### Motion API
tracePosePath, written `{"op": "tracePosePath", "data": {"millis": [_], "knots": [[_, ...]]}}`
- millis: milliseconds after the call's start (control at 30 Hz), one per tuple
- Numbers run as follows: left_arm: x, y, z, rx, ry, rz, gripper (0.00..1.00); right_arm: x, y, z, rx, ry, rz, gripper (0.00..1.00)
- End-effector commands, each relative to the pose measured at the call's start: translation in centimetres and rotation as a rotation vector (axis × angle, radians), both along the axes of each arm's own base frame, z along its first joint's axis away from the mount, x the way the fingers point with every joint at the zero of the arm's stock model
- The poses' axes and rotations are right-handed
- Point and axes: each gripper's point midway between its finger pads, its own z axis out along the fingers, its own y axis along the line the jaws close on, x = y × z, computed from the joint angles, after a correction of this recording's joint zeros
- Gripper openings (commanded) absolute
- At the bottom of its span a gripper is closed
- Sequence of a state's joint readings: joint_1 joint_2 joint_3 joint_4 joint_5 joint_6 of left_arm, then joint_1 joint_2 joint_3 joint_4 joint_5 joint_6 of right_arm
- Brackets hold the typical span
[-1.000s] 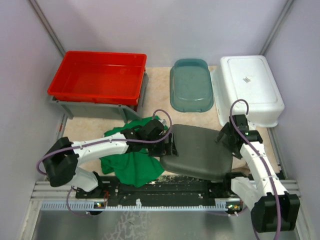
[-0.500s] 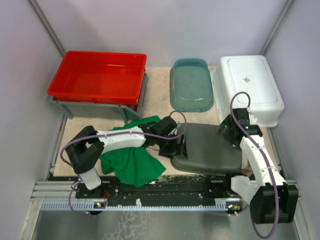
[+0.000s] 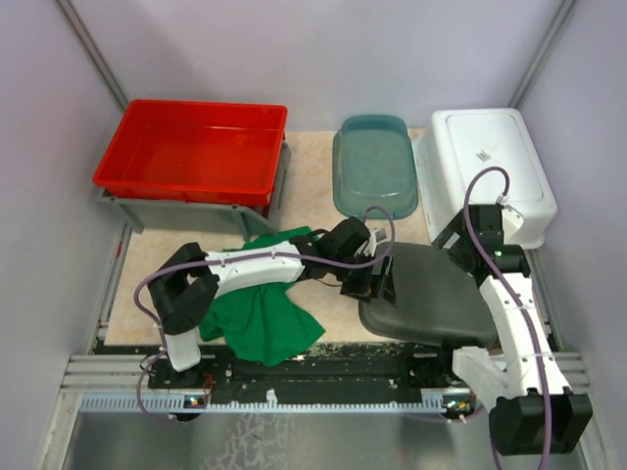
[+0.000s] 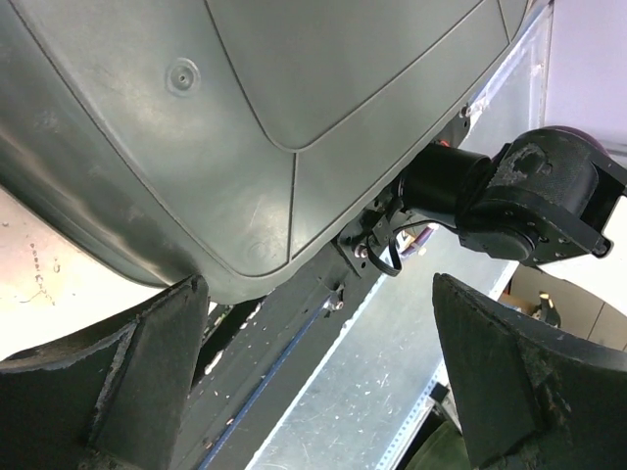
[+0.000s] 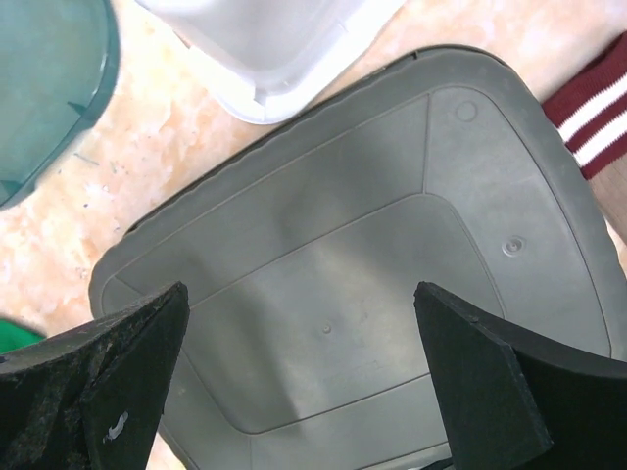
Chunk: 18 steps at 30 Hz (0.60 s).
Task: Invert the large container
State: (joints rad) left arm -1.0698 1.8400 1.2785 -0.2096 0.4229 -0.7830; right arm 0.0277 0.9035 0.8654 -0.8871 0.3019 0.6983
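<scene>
The large dark grey container lies bottom up at the near right of the table, its near edge over the front rail. It fills the upper left part of the left wrist view and most of the right wrist view. My left gripper is open beside the container's left edge, and nothing is between its fingers. My right gripper is open and hovers over the container's far right side, holding nothing.
A red tub stacked on a grey tub stands at the back left. An upturned teal container and an upturned white container are at the back. A green cloth lies under my left arm. A maroon-and-white striped cloth peeks out beside the grey container.
The grey container has shifted to the right. My left arm has stretched right along with it. My right gripper has drawn back towards the white container.
</scene>
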Motion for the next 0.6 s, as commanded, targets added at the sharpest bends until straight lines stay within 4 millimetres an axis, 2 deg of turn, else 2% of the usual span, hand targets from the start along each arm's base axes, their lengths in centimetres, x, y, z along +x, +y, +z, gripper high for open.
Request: {"op": "tracePosePath", "data": {"millis": [0,100,200,433,567], "knots": [[1.0,0.5,0.9,-0.006,-0.030,0.009,1.00,0.8,0.4,3.3,-0.013,-0.092,0.075,0.99],[0.9,0.7,-0.6,0.026,-0.014,0.001,1.00,0.4,0.4,4.5,-0.014,-0.116,0.085,0.98],[0.1,-0.7,-1.3,0.013,0.066,-0.041,0.99,0.1,0.3,6.0,-0.020,-0.136,0.085,0.98],[-1.4,-6.0,0.4,-0.127,0.129,-0.144,0.99,-0.2,1.0,10.3,0.017,-0.228,0.094,0.98],[-1.1,-8.6,1.9,-0.241,0.148,-0.153,0.99,-0.4,1.5,11.1,0.037,-0.251,0.113,0.99]]}}
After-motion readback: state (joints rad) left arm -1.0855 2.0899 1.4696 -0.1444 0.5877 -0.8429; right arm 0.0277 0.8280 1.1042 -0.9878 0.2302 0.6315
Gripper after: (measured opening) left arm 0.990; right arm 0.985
